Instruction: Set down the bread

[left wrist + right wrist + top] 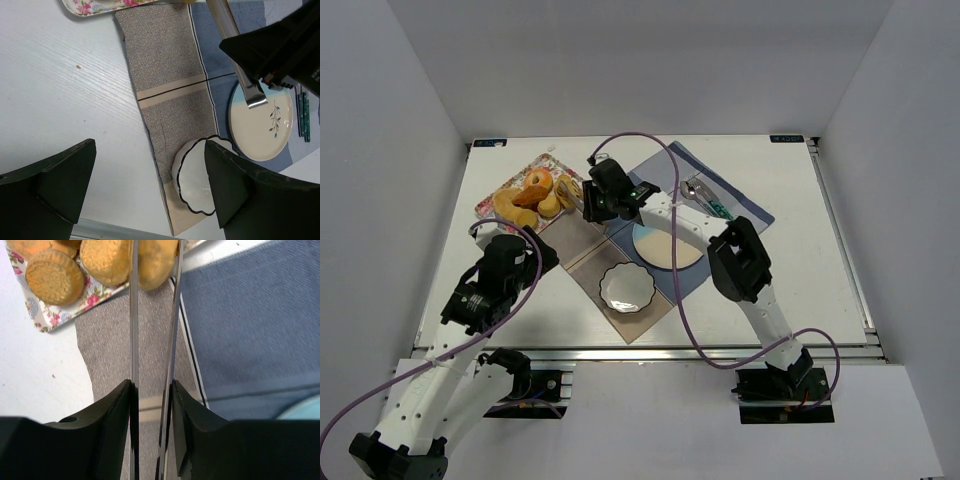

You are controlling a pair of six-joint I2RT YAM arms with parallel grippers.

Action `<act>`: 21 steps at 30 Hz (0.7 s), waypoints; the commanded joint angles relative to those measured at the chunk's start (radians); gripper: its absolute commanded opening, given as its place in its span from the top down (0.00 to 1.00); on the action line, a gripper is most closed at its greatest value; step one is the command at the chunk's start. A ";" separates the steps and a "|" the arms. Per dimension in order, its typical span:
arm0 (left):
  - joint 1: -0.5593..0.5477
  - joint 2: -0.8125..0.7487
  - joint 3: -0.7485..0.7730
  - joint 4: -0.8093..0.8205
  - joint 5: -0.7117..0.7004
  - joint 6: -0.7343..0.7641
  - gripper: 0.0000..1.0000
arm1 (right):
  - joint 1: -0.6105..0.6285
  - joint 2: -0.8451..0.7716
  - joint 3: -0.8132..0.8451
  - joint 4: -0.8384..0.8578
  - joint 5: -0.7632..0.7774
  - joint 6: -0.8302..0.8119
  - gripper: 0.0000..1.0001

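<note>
The bread lies on a floral tray [490, 200] at the back left. A golden-brown loaf [107, 260] reaches between the tips of metal tongs [133, 315], and a round bun [54, 276] sits to its left. My right gripper [152, 385] is shut on the tongs, its fingers [112, 410] squeezing both blades close together. From above, the right gripper [605, 195] sits just right of the tray. My left gripper [150, 150] hangs open and empty over the bare white table, beside a white scalloped bowl [192, 185]. In the top view the left gripper [535, 255] is near the tray's front.
An orange-glazed doughnut [538, 181] and a croissant [508, 208] share the tray. A cream plate [655, 262] rests on the blue mat [745, 208], with cutlery [705, 195] behind it. The bowl [626, 287] stands on the grey mat's near end.
</note>
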 commanded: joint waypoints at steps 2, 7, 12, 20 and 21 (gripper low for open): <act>-0.003 0.001 0.004 0.001 -0.023 -0.008 0.02 | 0.001 -0.190 -0.100 0.117 0.069 0.003 0.78; -0.003 0.004 0.001 0.007 -0.015 -0.013 0.02 | -0.004 -0.403 -0.352 0.238 0.092 -0.034 0.78; -0.003 0.029 -0.013 0.038 0.006 -0.010 0.02 | -0.040 -0.640 -0.679 0.309 0.089 -0.050 0.78; -0.003 0.110 -0.021 0.112 0.037 0.007 0.02 | -0.109 -1.057 -1.182 0.254 0.225 -0.023 0.76; -0.003 0.124 -0.022 0.126 0.045 0.012 0.02 | -0.111 -1.103 -1.207 0.244 0.234 -0.019 0.76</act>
